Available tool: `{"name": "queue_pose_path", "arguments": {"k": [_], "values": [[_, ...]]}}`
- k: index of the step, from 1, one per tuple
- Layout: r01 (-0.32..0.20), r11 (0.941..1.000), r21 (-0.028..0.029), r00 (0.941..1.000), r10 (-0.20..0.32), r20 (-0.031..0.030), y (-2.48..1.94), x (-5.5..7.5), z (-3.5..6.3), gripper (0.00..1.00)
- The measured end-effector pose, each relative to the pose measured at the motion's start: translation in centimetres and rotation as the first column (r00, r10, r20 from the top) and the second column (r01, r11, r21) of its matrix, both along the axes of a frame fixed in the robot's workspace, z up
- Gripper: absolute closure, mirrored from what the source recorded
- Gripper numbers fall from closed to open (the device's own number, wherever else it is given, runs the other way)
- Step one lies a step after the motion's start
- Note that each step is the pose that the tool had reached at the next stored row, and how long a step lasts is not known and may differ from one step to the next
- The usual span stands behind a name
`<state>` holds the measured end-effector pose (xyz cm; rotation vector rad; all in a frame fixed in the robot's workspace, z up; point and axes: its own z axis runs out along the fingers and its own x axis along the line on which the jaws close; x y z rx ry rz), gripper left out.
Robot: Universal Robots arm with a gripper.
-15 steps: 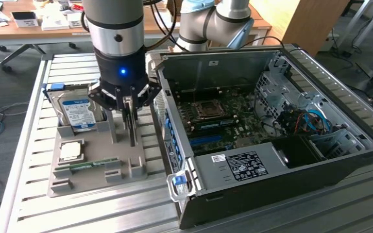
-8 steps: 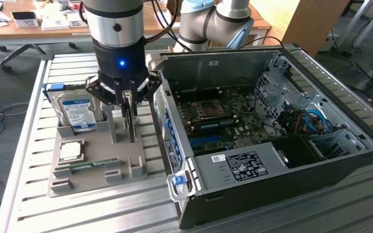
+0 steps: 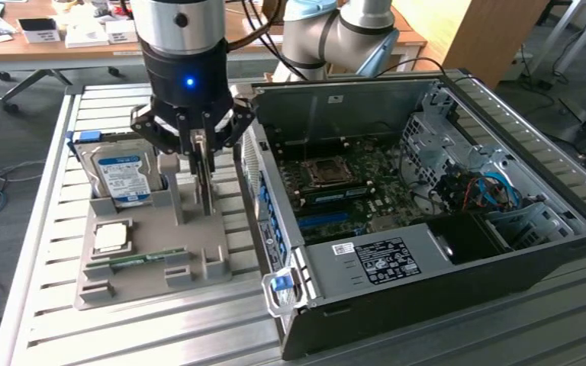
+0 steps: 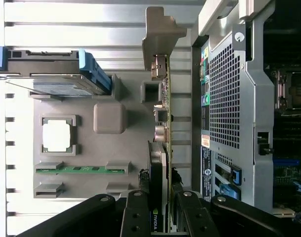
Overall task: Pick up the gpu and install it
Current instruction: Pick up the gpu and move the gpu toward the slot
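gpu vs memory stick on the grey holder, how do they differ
The gpu stands tall on edge, clamped in the gripper; the memory stick sits low in its clips, untouched. The gpu has a metal bracket and black cooler; the memory stick is a bare narrow strip. Both are green boards at the grey holder.

light: bright, even | shadows: soft | glare: on table (image 4: 66,24) slats

On the surface (image 3: 39,305), the tray (image 3: 140,286) lies beside the case (image 3: 537,252). The gpu (image 3: 204,175) stands between hard drive (image 3: 120,175) and case.
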<state>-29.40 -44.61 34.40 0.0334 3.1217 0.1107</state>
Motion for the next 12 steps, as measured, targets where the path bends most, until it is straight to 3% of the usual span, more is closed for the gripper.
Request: {"name": "queue_pose_path", "arguments": {"k": [5,12], "values": [[0.000,1.0000,0.0006,1.0000,0.000,-0.0001,0.00,0.00,1.09,0.73],[0.000,1.0000,0.0007,1.0000,0.000,-0.0001,0.00,0.00,1.18,0.73]]}}
